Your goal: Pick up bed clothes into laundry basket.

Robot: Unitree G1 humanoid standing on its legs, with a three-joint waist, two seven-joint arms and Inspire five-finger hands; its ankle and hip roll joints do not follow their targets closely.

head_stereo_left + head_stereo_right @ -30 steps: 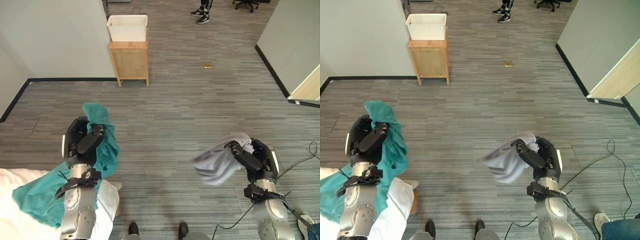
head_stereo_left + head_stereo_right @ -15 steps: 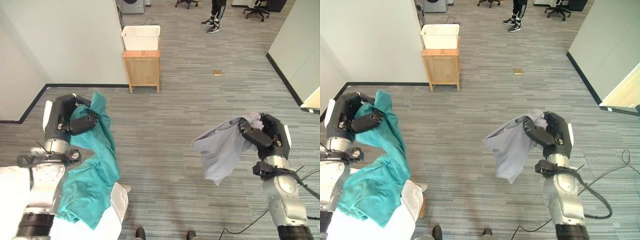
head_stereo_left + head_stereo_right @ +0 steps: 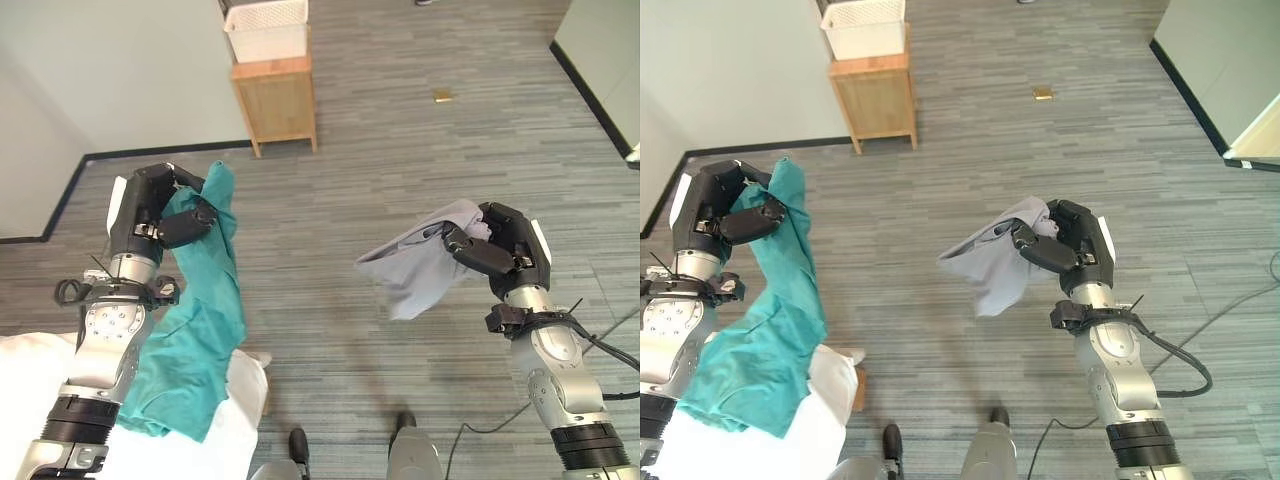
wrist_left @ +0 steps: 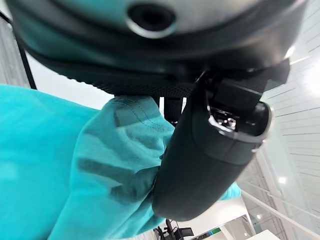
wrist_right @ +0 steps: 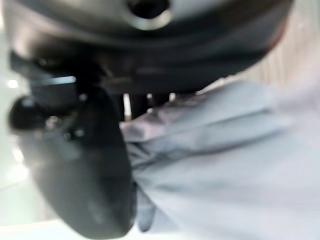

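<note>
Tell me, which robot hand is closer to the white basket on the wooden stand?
Left. The left hand, clutching teal cloth, is well short of the white basket; the right hand, holding grey cloth, is far across the floor.

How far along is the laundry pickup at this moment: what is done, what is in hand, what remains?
Done: both garments are gripped. In hand: the left hand is curled round the teal cloth, whose lower end drapes over the white bedding; the right hand holds the grey cloth clear of the floor. Left: both must still go into the white laundry basket on the wooden stand ahead.
</note>
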